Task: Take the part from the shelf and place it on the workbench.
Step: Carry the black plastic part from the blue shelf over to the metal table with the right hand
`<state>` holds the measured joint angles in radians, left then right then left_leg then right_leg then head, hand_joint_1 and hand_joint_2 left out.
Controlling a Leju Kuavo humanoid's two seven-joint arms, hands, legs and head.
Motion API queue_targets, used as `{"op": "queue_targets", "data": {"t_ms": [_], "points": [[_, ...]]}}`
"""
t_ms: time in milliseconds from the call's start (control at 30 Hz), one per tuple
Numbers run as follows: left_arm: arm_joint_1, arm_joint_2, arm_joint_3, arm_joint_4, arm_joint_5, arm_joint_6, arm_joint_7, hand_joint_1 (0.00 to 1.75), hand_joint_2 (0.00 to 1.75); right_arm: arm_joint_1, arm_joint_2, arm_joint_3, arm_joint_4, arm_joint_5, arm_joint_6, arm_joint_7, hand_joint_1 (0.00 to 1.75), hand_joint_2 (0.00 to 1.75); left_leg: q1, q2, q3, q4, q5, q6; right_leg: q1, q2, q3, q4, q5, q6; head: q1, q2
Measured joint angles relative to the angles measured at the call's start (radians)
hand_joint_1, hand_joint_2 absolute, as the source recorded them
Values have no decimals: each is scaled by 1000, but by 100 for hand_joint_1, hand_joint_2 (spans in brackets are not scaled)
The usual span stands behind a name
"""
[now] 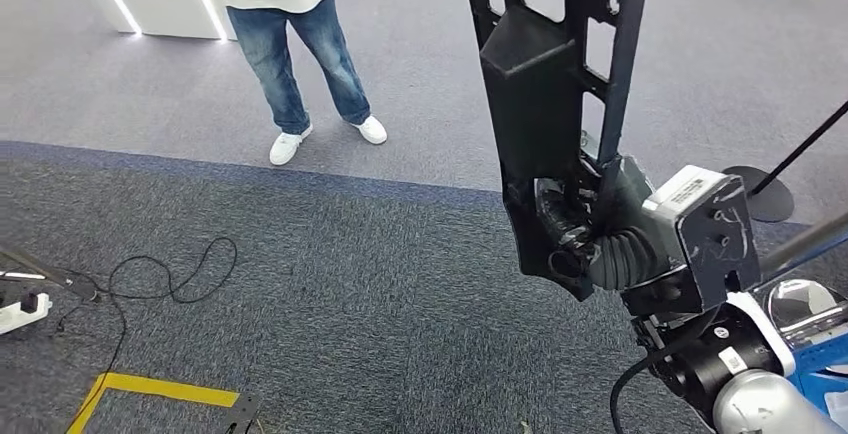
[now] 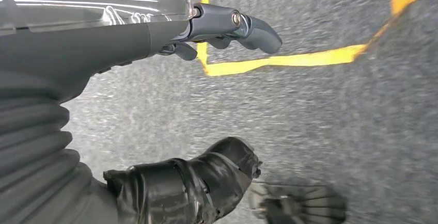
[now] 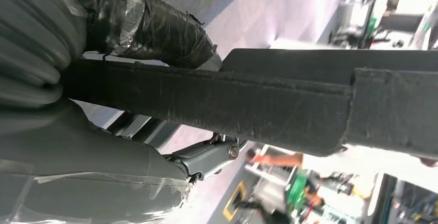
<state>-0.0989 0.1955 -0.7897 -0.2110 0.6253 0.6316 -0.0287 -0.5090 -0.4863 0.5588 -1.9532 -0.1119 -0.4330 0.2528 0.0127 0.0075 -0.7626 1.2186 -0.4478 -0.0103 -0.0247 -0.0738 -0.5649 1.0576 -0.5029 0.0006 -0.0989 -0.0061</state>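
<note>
I have the part in my right hand, held up in front of the camera. It is a long black frame with cut-out slots, standing nearly upright, its upper end running out of the top of the head view. The right wrist view shows the same grip from close in: the dark fingers wrap over one side of the black bar and the thumb sits on the other, so the hold looks firm to me.

My left hand hangs low over the grey carpet and holds nothing; its fingers lie loosely apart above a yellow tape line on the floor.

Neither the shelf nor the desk is in front of me. Ahead there is carpet, a black cable trailing across it, and a person in jeans and white shoes standing well off.

So I judge the pick is done and I am in the carry step. Next I need to turn and walk until the desk comes into sight, keeping the part upright and clear of the person and the cable, then lower it flat before letting go.
</note>
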Motion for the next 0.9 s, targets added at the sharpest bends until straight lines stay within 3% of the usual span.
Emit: {"op": "queue_targets", "data": {"t_ms": [67,100,133,200,233,300,333,367,433,467,533,600,667,733,800,867,900], "points": [[-2,4,-7,0,-7,7,-13,0,175,-17,9,7,0,6,-2,1,175,175,-10,34,64,-120,45,7,4,-23,12,-2,-11,9,1,0],[-3,7,-9,0,-6,15,-30,0,175,-25,13,11,1,8,-4,2,175,175,-16,44,80,-152,50,13,6,-33,16,-5,-15,14,2,0],[-5,9,-10,0,-4,24,-49,0,175,-31,16,14,1,9,-5,3,175,175,-21,46,84,-162,45,19,8,-40,19,-8,-16,19,3,0],[-4,15,-11,0,2,44,-99,0,175,-37,25,22,2,14,-7,3,175,175,-24,25,86,-170,45,31,8,-57,29,-19,-19,29,4,0],[-2,18,-11,0,3,53,-122,0,175,-39,29,27,2,18,-8,0,175,175,-23,14,92,-178,46,37,5,-45,32,-17,-24,35,4,0],[-1,23,-11,0,-3,64,-153,0,175,-43,33,36,1,32,-9,-11,175,175,-19,-10,107,-193,46,51,1,9,9,39,-57,39,7,0],[-2,23,-11,0,-7,67,-158,0,175,-44,34,39,1,39,-10,-16,175,175,-18,-21,113,-197,45,58,1,44,-24,99,-83,38,9,0],[-5,23,-11,0,-11,68,-160,0,175,-42,34,42,1,44,-11,-21,175,175,-19,-32,116,-197,43,63,3,61,-68,171,-107,35,9,0],[-7,23,-12,0,-18,69,-164,0,175,-35,34,45,1,50,-15,-23,175,175,-21,-58,121,-196,39,68,7,72,-139,264,-119,31,10,0],[-6,23,-12,0,-22,69,-166,0,175,-31,34,46,1,53,-17,-23,175,175,-22,-73,124,-194,36,68,8,74,-153,264,-98,28,10,0],[-4,22,-13,0,-14,46,-186,0,175,-27,35,46,0,57,-20,-22,175,175,-22,-102,132,-190,28,66,8,89,-128,165,-16,23,10,0],[-2,17,-12,0,47,-36,-268,0,175,-21,35,46,-3,49,-24,-30,175,175,-21,-129,132,-181,20,58,5,143,-86,45,47,18,10,0],[1,14,-3,0,116,-123,-370,0,175,-7,35,44,-7,36,-30,-44,175,175,-16,-153,125,-177,17,46,5,170,-69,-1,58,16,11,0],[5,10,9,0,134,-154,-407,0,175,0,38,43,-9,28,-33,-49,175,175,-11,-169,121,-182,19,33,9,145,-61,-8,60,7,12,0],[8,4,15,0,126,-158,-389,0,175,2,43,42,-11,26,-37,-49,175,175,-14,-124,111,-160,4,21,8,118,-47,-20,61,-6,8,0],[6,1,16,0,115,-158,-347,0,175,12,46,37,-16,25,-45,-50,175,175,-16,-50,67,-67,-41,12,11,91,-34,-28,59,-14,3,0],[5,-1,16,0,113,-158,-323,0,175,24,45,33,-20,23,-51,-50,175,175,-13,-31,33,-4,-67,8,13,76,-30,-29,56,-17,2,0]]}}
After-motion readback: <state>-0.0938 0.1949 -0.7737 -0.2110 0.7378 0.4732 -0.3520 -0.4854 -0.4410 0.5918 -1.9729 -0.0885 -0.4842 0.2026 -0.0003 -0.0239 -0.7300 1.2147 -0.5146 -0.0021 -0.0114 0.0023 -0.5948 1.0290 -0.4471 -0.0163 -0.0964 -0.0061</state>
